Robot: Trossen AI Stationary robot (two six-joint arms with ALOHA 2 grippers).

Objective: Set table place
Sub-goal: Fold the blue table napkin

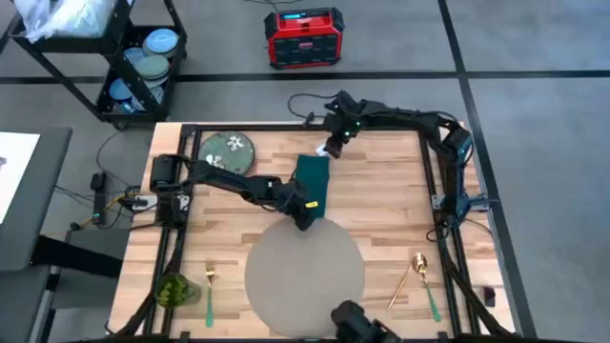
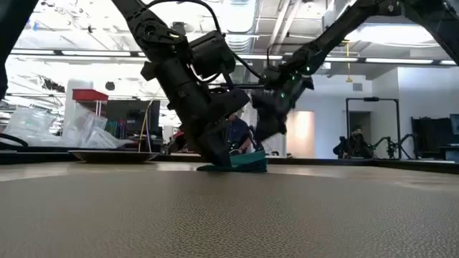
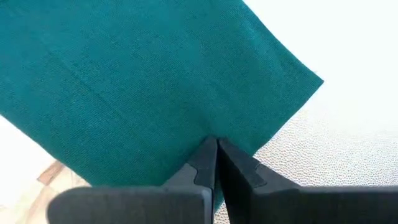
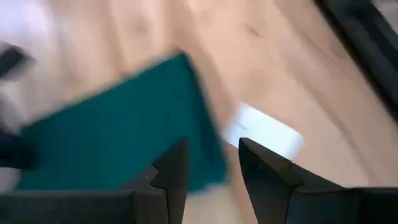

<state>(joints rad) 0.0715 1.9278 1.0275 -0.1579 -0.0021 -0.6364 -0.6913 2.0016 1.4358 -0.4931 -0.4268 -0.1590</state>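
A dark teal napkin (image 1: pixel 313 177) lies on the wooden table (image 1: pixel 391 205), between the green floral plate (image 1: pixel 229 148) and the round grey placemat (image 1: pixel 305 272). Its near end reaches the placemat's far rim (image 3: pixel 305 140). My left gripper (image 1: pixel 305 217) is down at that near end, shut on it. My right gripper (image 1: pixel 333 150) hovers open above the napkin's far right corner (image 4: pixel 186 81), its fingers clear of the cloth (image 2: pixel 269 122). My left gripper pinches the napkin's near edge (image 3: pixel 200 132) between its two shut fingers. The fingers slant down onto it from the table's left. How many layers they hold, I cannot tell. The rest of the napkin (image 2: pixel 245 163) lies low on the table.
A fork (image 1: pixel 210 284) and a green object (image 1: pixel 174 289) lie at the near left. Gold cutlery (image 1: pixel 412 274) lies at the near right. A black wire cart (image 1: pixel 133 67) and a red box (image 1: pixel 303 38) stand on the floor beyond the table.
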